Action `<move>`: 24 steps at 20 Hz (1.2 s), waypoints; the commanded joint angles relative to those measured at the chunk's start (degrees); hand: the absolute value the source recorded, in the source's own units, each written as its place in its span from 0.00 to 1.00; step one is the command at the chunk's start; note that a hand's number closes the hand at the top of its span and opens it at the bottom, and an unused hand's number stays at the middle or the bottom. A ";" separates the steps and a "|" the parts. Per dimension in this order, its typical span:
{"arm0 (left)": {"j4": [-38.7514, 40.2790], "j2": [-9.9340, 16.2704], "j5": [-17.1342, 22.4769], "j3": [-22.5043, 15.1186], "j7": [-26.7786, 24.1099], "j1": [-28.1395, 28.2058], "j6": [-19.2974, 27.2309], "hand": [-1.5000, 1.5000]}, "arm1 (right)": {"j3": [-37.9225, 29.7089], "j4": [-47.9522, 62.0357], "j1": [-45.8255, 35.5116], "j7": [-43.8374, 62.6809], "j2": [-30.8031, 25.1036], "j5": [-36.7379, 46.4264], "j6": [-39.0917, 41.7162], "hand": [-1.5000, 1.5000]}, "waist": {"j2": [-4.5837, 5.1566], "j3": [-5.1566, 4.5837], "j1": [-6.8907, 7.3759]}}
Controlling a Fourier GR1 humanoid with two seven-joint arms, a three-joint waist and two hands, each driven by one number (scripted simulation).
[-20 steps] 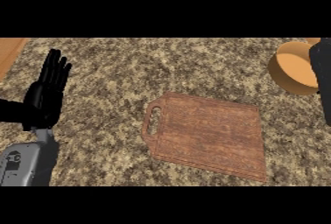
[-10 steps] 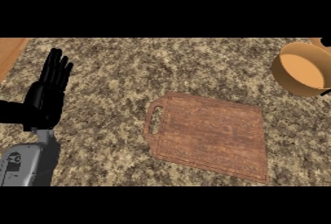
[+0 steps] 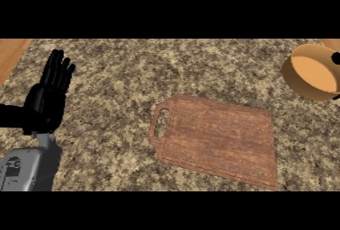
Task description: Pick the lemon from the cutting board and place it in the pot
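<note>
No lemon shows on the wooden cutting board [image 3: 216, 139] or in the visible part of the copper pot [image 3: 312, 72] at the right edge. A lemon would likely be light, firm and prone to rolling, best cupped around its middle. The left hand [image 3: 48, 96] rests released, fingers straight, over the speckled granite worktop [image 3: 166, 67]; a bit of the right hand shows at the right edge.

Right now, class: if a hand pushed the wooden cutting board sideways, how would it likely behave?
The cutting board looks flat and stiff, so it would probably slide across the stone counter rather than tip or roll. Its handle slot should offer a hold.
</note>
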 commanded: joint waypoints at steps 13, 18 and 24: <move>2.12 -0.63 -1.38 0.34 1.16 -2.63 2.17 0.50 | -11.39 0.94 -1.02 -23.06 1.79 -17.81 -8.70 0.00 | -0.20 -0.02 -0.58; 4.47 2.30 1.01 3.03 -0.78 -3.09 -1.46 0.50 | -16.36 -1.50 -1.58 -24.75 1.21 -24.53 -11.38 0.00 | -0.23 -0.05 -0.90; -0.93 1.63 1.25 2.25 2.79 -0.71 -0.56 0.50 | -20.62 -6.45 5.58 -33.37 -1.15 -32.99 -10.23 0.00 | -0.50 -0.04 -1.13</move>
